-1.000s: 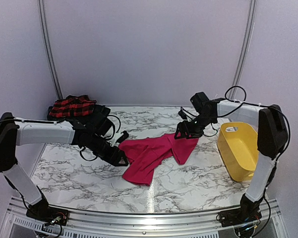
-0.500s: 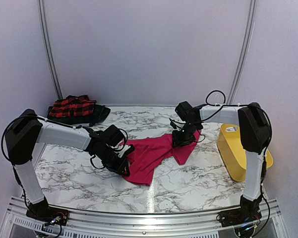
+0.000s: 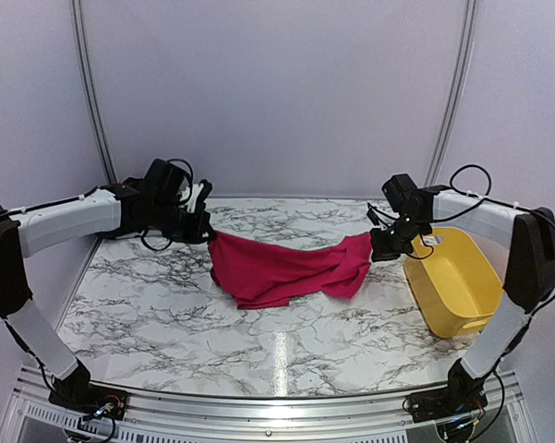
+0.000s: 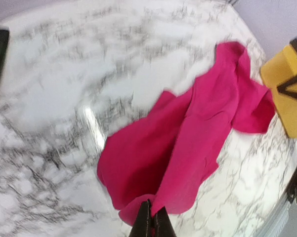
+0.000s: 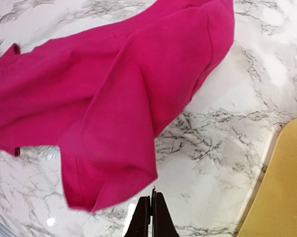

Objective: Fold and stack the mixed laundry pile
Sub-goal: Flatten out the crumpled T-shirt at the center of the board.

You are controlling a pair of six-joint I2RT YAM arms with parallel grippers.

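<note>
Spreading step: plain magenta-pink soft cloth garment (image 3: 282, 268) hanging from one pincer.
Clamped shut on one end: left gripper (image 3: 206, 234). Right gripper (image 3: 379, 247) shut but empty. Middle sagging low over white marble-patterned table (image 3: 305, 351), right end near yellow plastic tub (image 3: 452, 277). Judged early in task, no fold yet made. Next move: lower flat under even tension, smooth, then begin first fold.

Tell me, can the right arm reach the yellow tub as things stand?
Probably yes: the yellow tub lies just beside the right gripper, nothing between them. That gripper is shut but not on the pink garment, which only the left gripper holds, so it is free.
</note>
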